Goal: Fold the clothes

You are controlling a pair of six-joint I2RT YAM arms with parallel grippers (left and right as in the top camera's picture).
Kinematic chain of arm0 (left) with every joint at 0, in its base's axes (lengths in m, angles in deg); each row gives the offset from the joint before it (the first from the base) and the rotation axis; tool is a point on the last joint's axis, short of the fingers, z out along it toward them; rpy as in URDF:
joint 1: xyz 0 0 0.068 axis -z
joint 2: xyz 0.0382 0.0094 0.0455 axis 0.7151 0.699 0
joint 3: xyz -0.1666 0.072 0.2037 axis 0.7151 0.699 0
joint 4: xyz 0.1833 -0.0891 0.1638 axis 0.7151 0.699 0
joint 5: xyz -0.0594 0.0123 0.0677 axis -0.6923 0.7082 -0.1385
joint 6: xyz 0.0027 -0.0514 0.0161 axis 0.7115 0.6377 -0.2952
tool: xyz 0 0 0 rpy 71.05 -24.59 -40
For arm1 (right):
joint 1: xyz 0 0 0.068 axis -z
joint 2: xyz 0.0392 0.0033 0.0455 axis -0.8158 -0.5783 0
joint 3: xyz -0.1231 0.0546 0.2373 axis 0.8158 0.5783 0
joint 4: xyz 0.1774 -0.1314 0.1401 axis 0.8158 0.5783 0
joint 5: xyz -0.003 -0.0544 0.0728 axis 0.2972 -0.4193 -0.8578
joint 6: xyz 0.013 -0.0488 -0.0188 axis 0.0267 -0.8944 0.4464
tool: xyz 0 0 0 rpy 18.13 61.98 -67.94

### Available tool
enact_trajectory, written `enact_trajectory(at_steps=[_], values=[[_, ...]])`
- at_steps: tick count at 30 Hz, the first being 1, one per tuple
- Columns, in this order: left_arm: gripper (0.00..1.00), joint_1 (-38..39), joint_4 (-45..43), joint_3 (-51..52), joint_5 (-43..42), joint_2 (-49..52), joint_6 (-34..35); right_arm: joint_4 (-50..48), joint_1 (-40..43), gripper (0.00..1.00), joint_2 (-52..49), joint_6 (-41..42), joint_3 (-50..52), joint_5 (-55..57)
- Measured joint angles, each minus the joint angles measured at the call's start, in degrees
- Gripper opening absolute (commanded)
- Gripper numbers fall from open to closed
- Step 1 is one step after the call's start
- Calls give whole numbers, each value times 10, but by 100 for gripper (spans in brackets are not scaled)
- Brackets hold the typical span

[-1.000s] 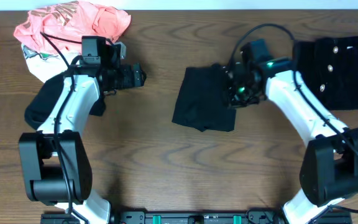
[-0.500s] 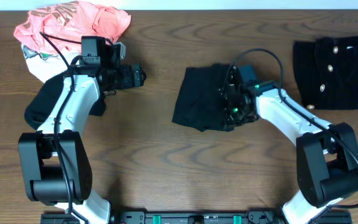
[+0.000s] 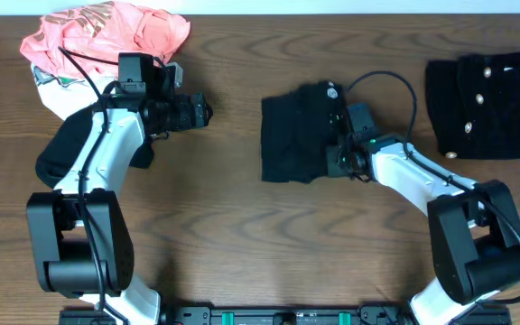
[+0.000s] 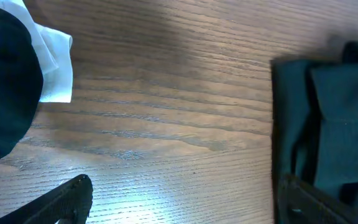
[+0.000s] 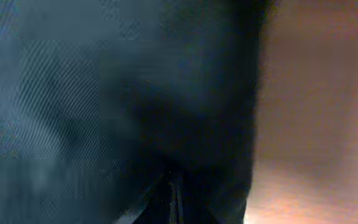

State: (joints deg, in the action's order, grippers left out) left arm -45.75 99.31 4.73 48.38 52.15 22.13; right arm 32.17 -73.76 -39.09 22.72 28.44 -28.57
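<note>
A folded black garment (image 3: 294, 135) lies square at the table's centre; it also fills the right wrist view (image 5: 104, 93) and shows at the right of the left wrist view (image 4: 328, 118). My right gripper (image 3: 339, 155) is shut, its fingertips (image 5: 176, 199) pressed low against the garment's right edge; I cannot see fabric pinched between them. My left gripper (image 3: 204, 111) hangs open over bare wood to the garment's left, its fingers (image 4: 67, 199) wide apart and holding nothing. More clothes sit at the far left: a coral-pink one (image 3: 106, 32), a white printed one (image 3: 51, 86) and a black one (image 3: 60, 155).
A folded black garment with light buttons (image 3: 487, 104) lies at the far right. White cloth (image 4: 55, 68) and dark cloth (image 4: 5, 81) from the pile edge into the left wrist view. Bare wooden table (image 3: 269, 244) stretches across the front.
The right gripper slid from the garment's upper right to its right edge, nearer the front. The black garment turned from tilted to square. The left arm has not moved.
</note>
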Motion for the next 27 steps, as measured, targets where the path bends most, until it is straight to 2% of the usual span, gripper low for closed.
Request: enact_trajectory(at_steps=[6, 15, 18, 21, 22, 24, 26, 27], values=[[95, 0, 7, 0, 0, 0, 0, -102, 33, 1, -25, 5, 4, 79], [95, 0, 10, 0, 0, 0, 0, -303, 114, 4, -98, -17, 0, 94], [95, 0, 10, 0, 0, 0, 0, -322, 133, 7, -110, -37, -11, 89], [95, 0, 10, 0, 0, 0, 0, -292, 153, 7, -120, -57, -46, 80], [95, 0, 10, 0, 0, 0, 0, -270, 159, 11, -122, -60, -62, 76], [95, 0, 10, 0, 0, 0, 0, -220, 167, 24, -125, -65, -103, 70], [95, 0, 11, 0, 0, 0, 0, -144, 170, 57, -126, -70, -155, 57], [95, 0, 11, 0, 0, 0, 0, -106, 170, 70, -126, -73, -182, 47]])
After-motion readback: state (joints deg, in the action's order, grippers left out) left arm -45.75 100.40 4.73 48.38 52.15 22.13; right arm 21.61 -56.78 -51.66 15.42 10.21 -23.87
